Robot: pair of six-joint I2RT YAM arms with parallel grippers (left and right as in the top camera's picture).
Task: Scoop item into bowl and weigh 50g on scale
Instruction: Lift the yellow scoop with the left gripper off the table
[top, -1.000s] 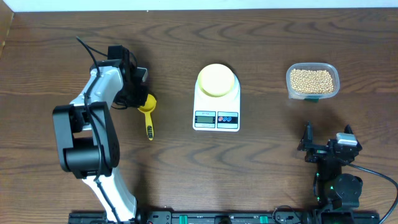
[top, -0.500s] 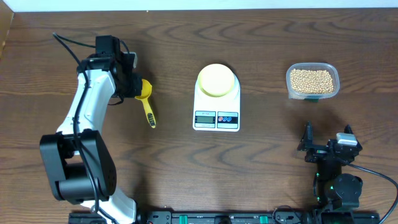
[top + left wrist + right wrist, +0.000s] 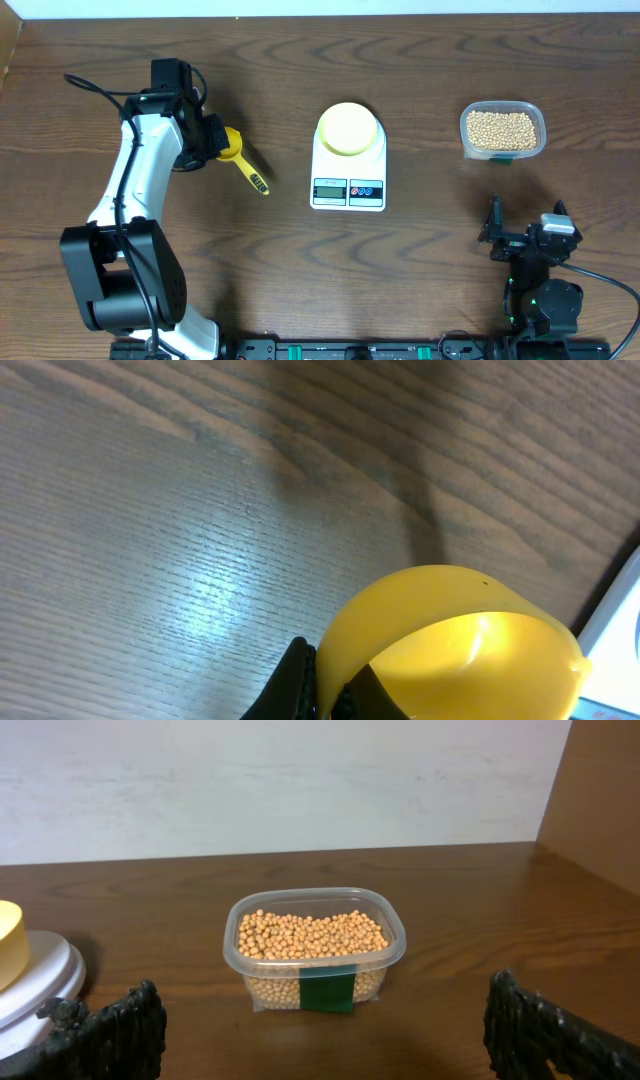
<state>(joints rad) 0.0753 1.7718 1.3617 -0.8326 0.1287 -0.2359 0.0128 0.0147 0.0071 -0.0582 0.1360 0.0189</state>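
At the middle of the dark, wood-grained table (image 3: pixel 300 60): the scale (image 3: pixel 348 185), white, roughly square with rounded corners, with a small display and two round buttons along its near edge; the reading is too small to make out. On its platform: the bowl (image 3: pixel 348 128), round, smooth, pale yellow-green, nearly as wide as the platform. Well to the right of the scale: a clear rectangular plastic tub (image 3: pixel 465 130) with rounded corners, holding the beans (image 3: pixel 502 128), small, round and tan. The right wrist view shows the tub's dark green label (image 3: pixel 327 992) and the beans heaped close to the rim; there the scale and bowl are cut off at the frame's left edge. To the left of the scale: a bright yellow glossy plastic scoop (image 3: pixel 240 160), its handle slanting toward the scale. The left gripper (image 3: pixel 213 140) is clamped on the scoop's cup; the left wrist view shows one black finger (image 3: pixel 298 678) against the cup wall, the other on its inner side. Right of the scale and nearer the table's front edge: the right gripper (image 3: pixel 525 238), its ridged black fingers (image 3: pixel 110 1030) spread wide, holding nothing.
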